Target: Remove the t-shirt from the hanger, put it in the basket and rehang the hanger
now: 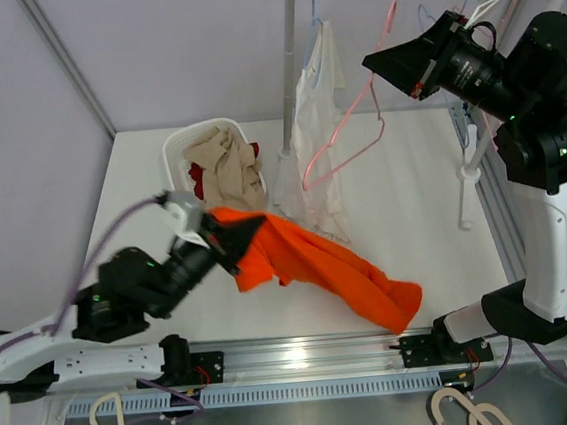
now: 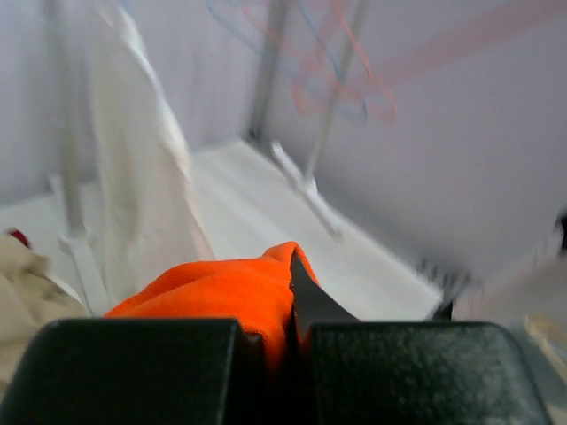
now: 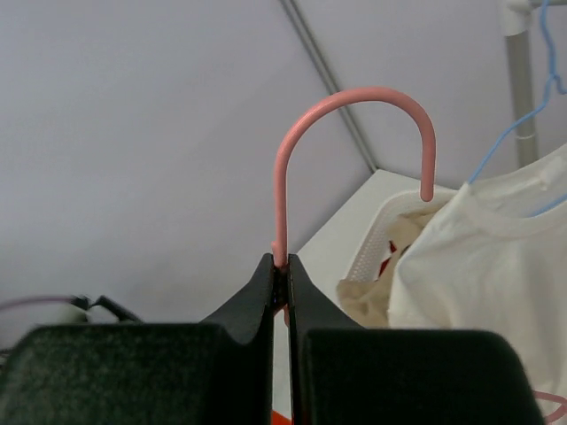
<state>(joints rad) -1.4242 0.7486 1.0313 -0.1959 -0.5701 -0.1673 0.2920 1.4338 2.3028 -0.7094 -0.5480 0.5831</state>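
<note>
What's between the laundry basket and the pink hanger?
In the top view, the rack's upright pole and a hanging white garment stand between the basket and the pink hanger.

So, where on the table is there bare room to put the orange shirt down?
The table is bare on the right, between the orange shirt, the hanging white shirt and the rack foot. A smaller bare strip lies left of the basket. It is crowded around the basket and left gripper.

A clothes-filled basket (image 1: pixel 172 161) sits near a hanging white garment (image 1: pixel 315 99).
</note>
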